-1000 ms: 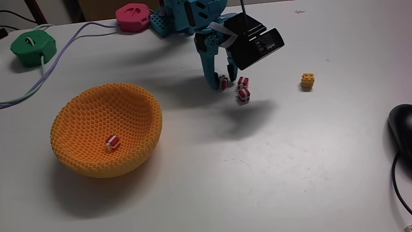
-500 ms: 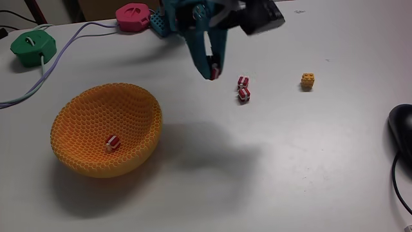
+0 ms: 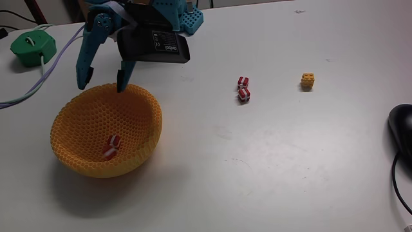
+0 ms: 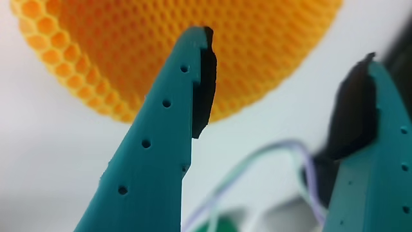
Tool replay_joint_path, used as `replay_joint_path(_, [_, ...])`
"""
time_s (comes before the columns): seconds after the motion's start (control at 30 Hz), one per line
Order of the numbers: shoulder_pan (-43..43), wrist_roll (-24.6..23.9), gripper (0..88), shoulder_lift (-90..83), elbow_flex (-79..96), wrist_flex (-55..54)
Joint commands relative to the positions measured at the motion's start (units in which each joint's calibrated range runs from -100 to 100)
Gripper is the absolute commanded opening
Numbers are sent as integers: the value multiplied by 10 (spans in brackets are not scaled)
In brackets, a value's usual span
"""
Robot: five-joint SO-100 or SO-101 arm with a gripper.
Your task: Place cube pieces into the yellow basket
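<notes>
The teal arm reaches from the far edge of the tabletop (image 3: pixel 270 167) toward the left of the fixed view, its black camera housing (image 3: pixel 154 45) hanging behind the two fingers. The pincer (image 3: pixel 102 86) points down over the far rim of the yellow basket (image 3: pixel 77 161), its fingers spread wide apart with nothing between them; the left fingertip hangs just outside the rim, the right one just over it. In the wrist view the same spread shows: one teal finger (image 4: pixel 161 148) with a dark pad rises in the middle, the other (image 4: pixel 373 148) sits at the right edge, and the gap between them is empty, with the orange honeycomb mesh (image 4: pixel 129 45) blurred behind and a pale cable (image 4: pixel 257 167) curving below.

Inside the basket lie red cube pieces with white bands (image 3: pixel 111 145), low on the inner wall near the bottom; they sit so close together that the count there is hard to tell. Two more red-and-white cube pieces (image 3: pixel 243 89) rest on the bare tabletop right of centre, just beside one another, and the yellow-orange studded cube (image 3: pixel 308 81) stands farther right, apart from them.

A green hexagonal puck (image 3: pixel 32 47) sits at the far left with cables (image 3: pixel 48 64) trailing past the basket's far side. A black mouse (image 3: pixel 402 132) lies at the right edge.
</notes>
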Motion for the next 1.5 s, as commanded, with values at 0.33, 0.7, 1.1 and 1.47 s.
replay_joint_path(0.33, [-496, -263, 276, -28, 55, 126])
replay_joint_path(0.7, [-540, -311, 269, 1, 228, -136])
replay_joint_path(1.1, [-494, -279, 261, 124, 172, -224])
replay_joint_path(1.47, [-464, -259, 0, 129, 219, -244])
